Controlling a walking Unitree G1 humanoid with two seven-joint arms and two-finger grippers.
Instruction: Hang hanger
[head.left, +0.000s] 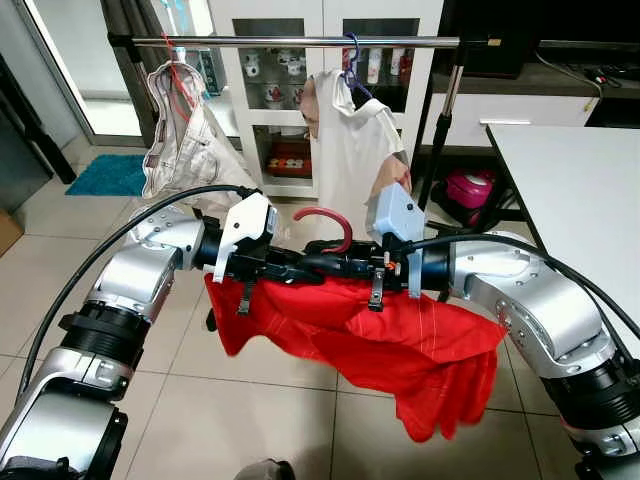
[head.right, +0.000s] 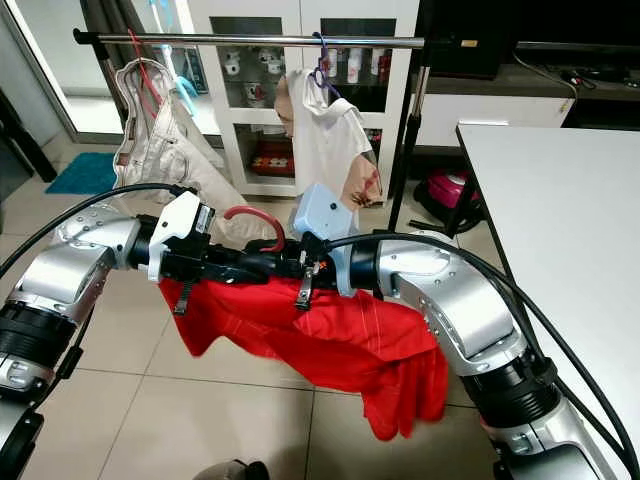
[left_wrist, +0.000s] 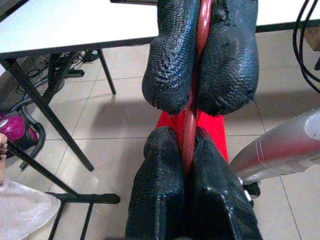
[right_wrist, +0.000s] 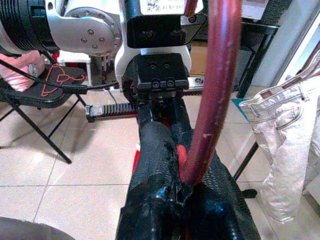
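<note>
Holding a red hanger (head.left: 325, 222) with a red shirt (head.left: 400, 345) between both claws, chest-high, below the clothes rail (head.left: 300, 42). Left wrist view: left claw (left_wrist: 192, 132) clamped shut on hanger rod. Right wrist view: right claw (right_wrist: 187, 187) closed on hanger hook base; pale trousers (head.left: 580, 190) at right.

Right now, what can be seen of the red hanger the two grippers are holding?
The red hanger looks like smooth, glossy plastic tubing. Its curved hook rises upright between the two grippers, well below the metal rail. The left gripper and the right gripper are both shut on it, facing each other. A red garment is draped on it, hiding its arms and hanging lower toward the robot's right.
</note>
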